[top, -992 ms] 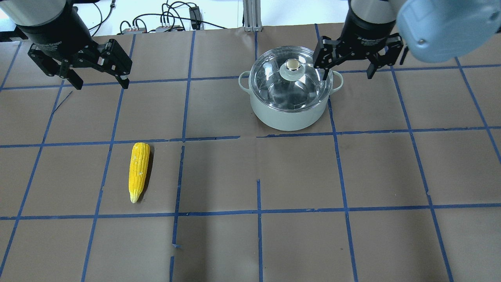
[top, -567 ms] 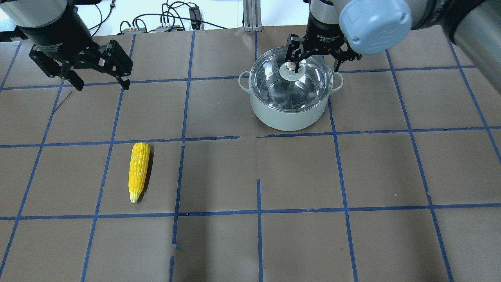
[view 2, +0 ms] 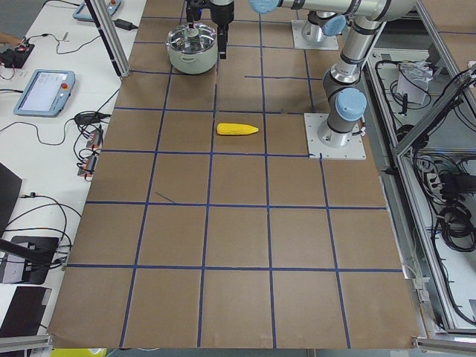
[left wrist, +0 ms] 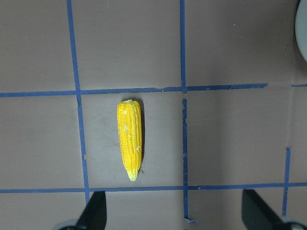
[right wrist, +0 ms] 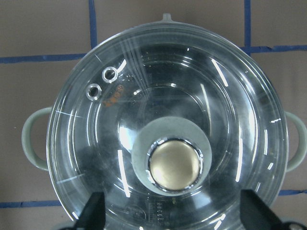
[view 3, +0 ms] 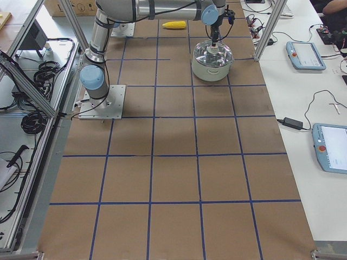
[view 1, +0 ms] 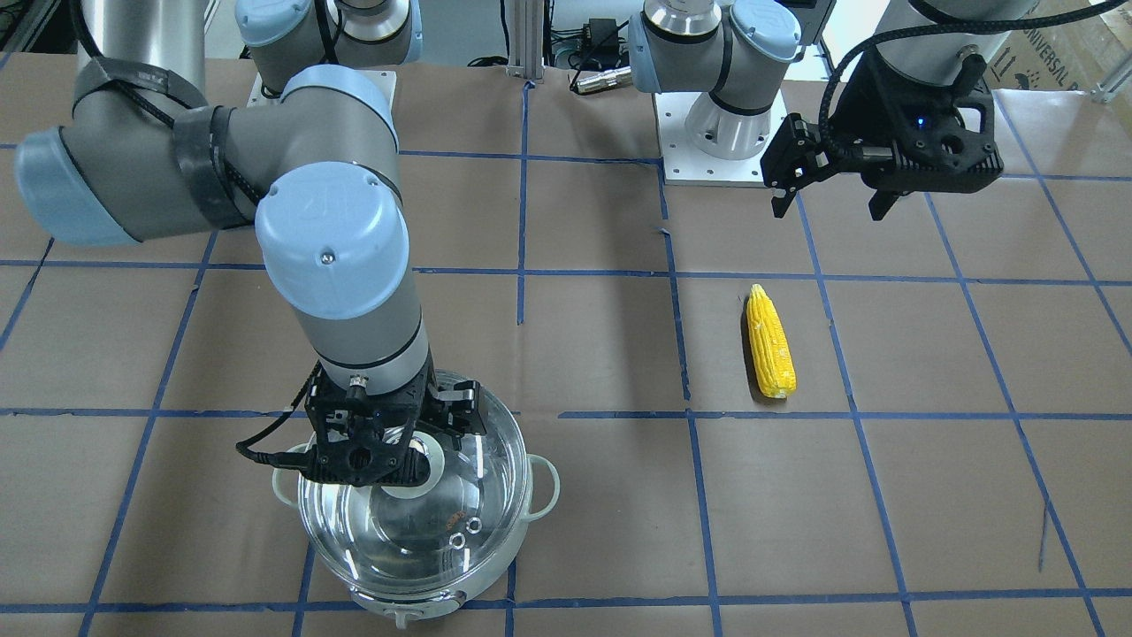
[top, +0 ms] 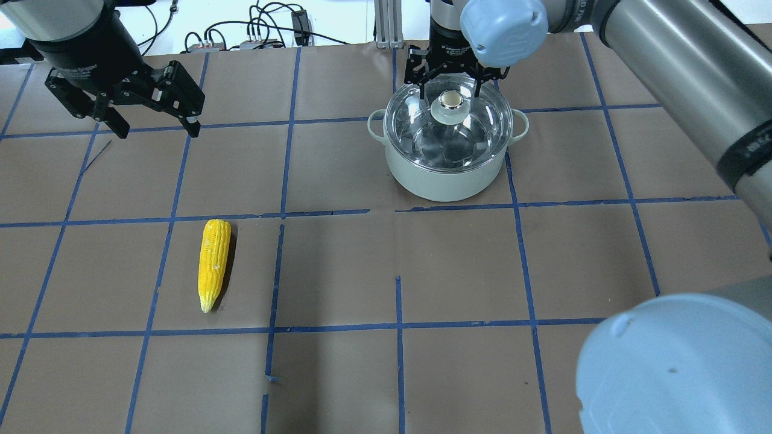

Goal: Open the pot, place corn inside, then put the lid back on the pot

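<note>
Right pincer (top: 450, 91) wide open over the lid (top: 476, 129), fingers flanking its knob (top: 451, 100), gripping nothing; left pincer (top: 155, 123) open, empty; corn (top: 215, 263) on counter (top: 338, 271).

Taped brown table (top: 458, 271) carries pot (top: 446, 178) and corn (top: 214, 265).

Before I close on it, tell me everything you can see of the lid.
The lid is a round, clear glass dome seated level on the pot, closing it. At its centre stands a pale knob capped with a gold metal disc. Two small vent holes sit near one edge. The right tool hangs open over it, one finger on either side of the knob, not gripping it.
</note>
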`<action>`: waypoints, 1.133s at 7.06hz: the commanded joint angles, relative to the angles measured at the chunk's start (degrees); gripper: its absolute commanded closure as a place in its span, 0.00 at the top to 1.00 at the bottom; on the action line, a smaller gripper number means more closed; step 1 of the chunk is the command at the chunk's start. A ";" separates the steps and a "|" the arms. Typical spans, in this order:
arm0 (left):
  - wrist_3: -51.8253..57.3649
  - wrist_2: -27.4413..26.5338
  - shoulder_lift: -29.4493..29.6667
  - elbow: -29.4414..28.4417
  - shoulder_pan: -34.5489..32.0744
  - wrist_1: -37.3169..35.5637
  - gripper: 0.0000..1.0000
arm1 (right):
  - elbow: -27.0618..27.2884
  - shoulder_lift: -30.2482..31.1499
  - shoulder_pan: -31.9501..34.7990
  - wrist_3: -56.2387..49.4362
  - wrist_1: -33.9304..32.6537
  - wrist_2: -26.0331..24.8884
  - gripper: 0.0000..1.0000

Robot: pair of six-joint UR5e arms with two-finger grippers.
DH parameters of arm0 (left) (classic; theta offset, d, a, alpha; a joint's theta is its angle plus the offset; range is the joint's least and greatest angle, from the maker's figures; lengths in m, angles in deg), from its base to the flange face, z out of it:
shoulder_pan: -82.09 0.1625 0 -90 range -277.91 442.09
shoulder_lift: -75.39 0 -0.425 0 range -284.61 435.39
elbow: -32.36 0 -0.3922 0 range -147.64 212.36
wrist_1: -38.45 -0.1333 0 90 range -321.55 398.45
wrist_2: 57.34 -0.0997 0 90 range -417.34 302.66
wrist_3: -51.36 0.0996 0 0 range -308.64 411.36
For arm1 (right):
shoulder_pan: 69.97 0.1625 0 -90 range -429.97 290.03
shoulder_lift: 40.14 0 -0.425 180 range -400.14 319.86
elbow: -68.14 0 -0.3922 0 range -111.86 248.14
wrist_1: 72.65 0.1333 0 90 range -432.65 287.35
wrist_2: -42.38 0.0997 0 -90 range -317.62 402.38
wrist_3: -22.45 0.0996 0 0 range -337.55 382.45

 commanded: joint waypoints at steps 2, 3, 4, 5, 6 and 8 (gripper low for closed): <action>0.00 0.04 -0.04 0.03 -0.04 0.00 1.00 | 0.26 -1.89 -0.38 -2.56 -0.65 -1.35 0.96; 0.00 -0.05 -0.04 0.03 -0.13 0.00 1.00 | 0.18 -1.98 -0.38 -2.66 -0.83 -1.26 0.96; 0.00 -0.05 0.05 0.03 -0.13 0.00 1.00 | 0.09 -1.98 -0.38 -2.58 -0.92 -1.17 0.96; 0.00 -0.05 0.05 0.03 -0.13 0.00 1.00 | 0.09 -2.15 -0.38 -2.75 -1.09 -1.09 0.94; 0.00 -0.05 0.05 0.03 -0.13 0.00 1.00 | 0.09 -2.15 -0.38 -2.92 -1.09 -1.08 0.88; 0.00 -0.05 0.05 0.03 -0.21 0.00 1.00 | 0.18 -2.15 -0.47 -4.06 -1.09 -1.26 0.71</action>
